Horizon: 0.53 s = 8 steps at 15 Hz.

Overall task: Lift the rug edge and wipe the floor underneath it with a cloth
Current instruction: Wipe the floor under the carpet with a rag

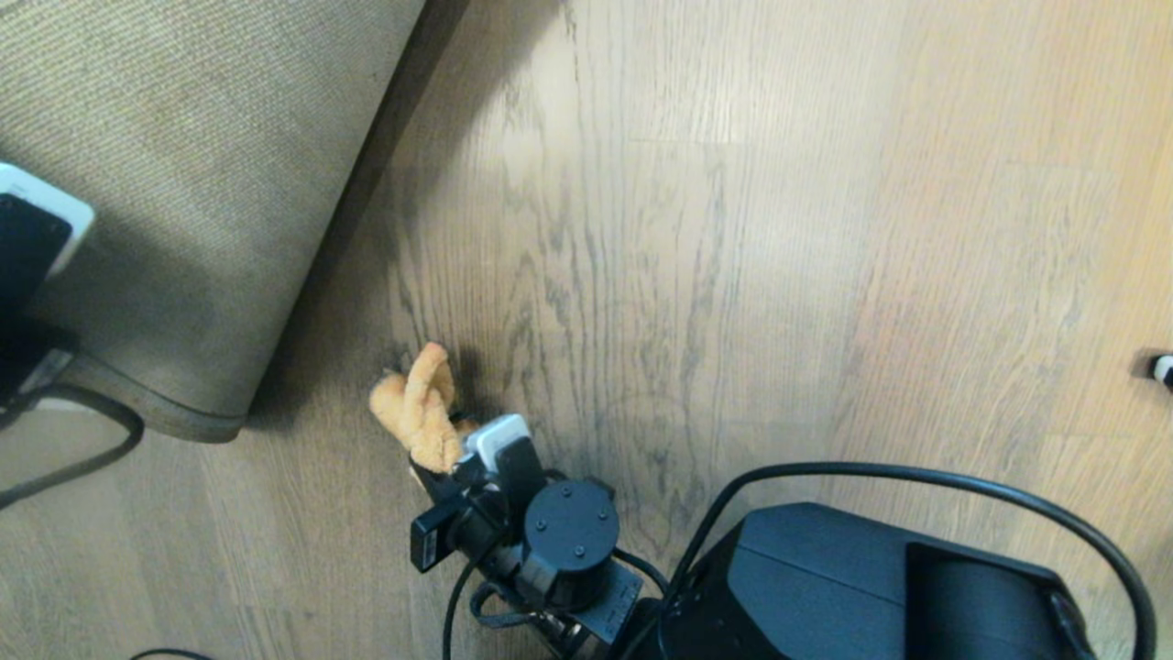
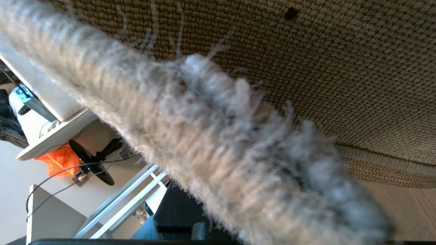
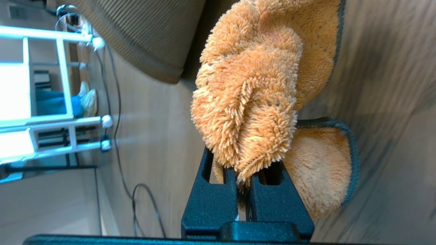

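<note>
Rug (image 1: 183, 183): corner raised in the upper left of the head view, tan woven underside showing, so the boards beneath are bare for wiping.
Left gripper (image 1: 23, 275): at the left edge of the head view, clamped on the rug's fuzzy edge (which fills its wrist view), holding it up.
Right gripper (image 3: 243, 177): lower centre of the head view, jaws nearly together, pinching the cloth (image 1: 422, 403).
Cloth: bunched, orange, sticking out ahead of the fingers, low over the floor (image 1: 733, 275), just right of the raised corner.
Next, likely: sweep under the raised corner.
</note>
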Available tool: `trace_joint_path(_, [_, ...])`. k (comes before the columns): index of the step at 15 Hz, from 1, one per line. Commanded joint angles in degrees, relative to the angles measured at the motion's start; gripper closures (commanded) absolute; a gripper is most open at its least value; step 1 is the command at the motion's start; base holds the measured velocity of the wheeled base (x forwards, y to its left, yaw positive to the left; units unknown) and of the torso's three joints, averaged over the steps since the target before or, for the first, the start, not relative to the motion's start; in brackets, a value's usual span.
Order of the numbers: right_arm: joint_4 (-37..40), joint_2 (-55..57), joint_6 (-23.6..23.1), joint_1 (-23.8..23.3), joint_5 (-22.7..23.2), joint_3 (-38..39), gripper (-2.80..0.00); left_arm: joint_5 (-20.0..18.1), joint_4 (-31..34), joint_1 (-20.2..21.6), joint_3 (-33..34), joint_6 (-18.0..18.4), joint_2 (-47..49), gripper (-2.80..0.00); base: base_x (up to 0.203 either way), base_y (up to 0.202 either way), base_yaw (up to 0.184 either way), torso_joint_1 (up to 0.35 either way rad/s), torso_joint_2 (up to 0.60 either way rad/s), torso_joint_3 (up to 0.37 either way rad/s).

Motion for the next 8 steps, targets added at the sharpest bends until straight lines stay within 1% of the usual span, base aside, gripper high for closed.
trace_joint_path(1, [-0.5, 0.2, 0.0, -1.9, 0.0, -1.4, 0.0, 0.2, -0.2, 0.0, 0.2, 0.2, 0.3, 0.0, 0.0, 0.0, 0.0, 0.0, 0.0, 0.0])
trace_joint_path(8, [-0.1, -3.5, 0.0, -12.1, 0.1, -1.8, 0.0, 0.2, -0.2, -0.4, 0.2, 0.2, 0.3, 0.0, 0.0, 0.0, 0.0, 0.0, 0.0, 0.0])
